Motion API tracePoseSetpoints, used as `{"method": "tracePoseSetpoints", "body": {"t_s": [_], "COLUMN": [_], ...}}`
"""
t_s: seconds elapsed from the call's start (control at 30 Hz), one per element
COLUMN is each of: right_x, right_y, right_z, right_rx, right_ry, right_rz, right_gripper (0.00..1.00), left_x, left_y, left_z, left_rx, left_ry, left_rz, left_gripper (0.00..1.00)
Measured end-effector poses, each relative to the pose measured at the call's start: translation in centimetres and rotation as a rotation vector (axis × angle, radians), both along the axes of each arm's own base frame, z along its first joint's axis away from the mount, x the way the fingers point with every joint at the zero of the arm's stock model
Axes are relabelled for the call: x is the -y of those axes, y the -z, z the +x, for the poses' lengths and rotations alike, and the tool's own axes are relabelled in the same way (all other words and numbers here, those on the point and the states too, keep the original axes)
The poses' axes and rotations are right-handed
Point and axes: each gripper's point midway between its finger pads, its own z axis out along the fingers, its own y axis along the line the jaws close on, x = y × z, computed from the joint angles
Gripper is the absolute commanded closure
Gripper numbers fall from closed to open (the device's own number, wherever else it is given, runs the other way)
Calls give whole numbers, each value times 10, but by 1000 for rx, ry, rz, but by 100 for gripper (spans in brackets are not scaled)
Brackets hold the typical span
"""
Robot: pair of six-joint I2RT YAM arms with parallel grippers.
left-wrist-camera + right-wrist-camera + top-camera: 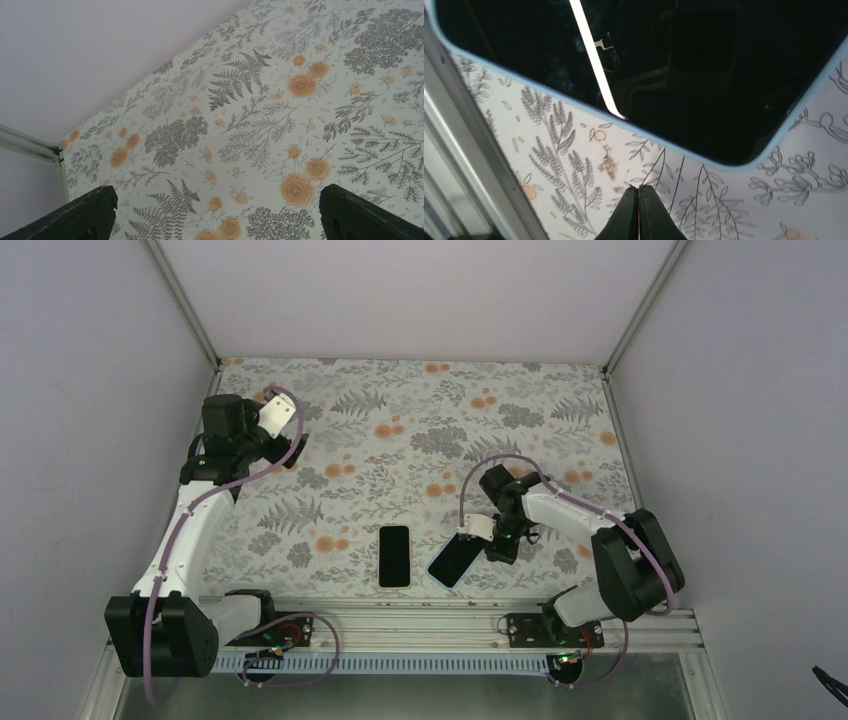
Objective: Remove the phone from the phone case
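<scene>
Blue marks the phone case you are after. Taking the far wall as twelve o'clock and the arm bases as six, it lies flat on the floral table at about five o'clock from the middle, turned on a slant. The phone sits inside it, its dark glossy screen facing up and filling the case to the rim on every side you can see.

Your right gripper is down low, just beside the case's rounded corner. Its jaws are pressed fully together and have hold of nothing, with a strip of bare table between the tips and the blue rim.

Your left gripper hangs above the table near ten o'clock, well apart from the case. Its jaws are spread wide with only the flower pattern between them.

A second black slab lies squarely at six o'clock, just beside the case and not touching it. From overhead it may be a bare phone, though I cannot tell. The metal rail runs along the near edge.
</scene>
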Motion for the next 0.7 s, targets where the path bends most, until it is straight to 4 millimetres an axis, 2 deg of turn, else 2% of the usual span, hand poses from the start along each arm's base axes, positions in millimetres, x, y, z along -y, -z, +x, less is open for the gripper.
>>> {"method": "tracePoseSetpoints", "body": {"t_s": [0.23,0.47,0.6,0.7], "right_x": [-9,-36,-62,-82], "right_y": [19,5,-10,-7], "right_z": [9,50,77,89], "right_rx": [-18,95,130,121], "right_ry": [7,16,1,-23], "right_rz": [-31,28,71,82], "right_gripper": [96,96,97,96], "left_x": [-3,-6,-9,-12], "left_y": [5,16,26,29], "left_z": [-1,-2,-3,-5], "left_rx": [-2,-17,-33,-34], "left_ry": [1,-14,-29,-36], "left_rz": [33,46,56,73], "left_gripper": [0,0,0,0]}}
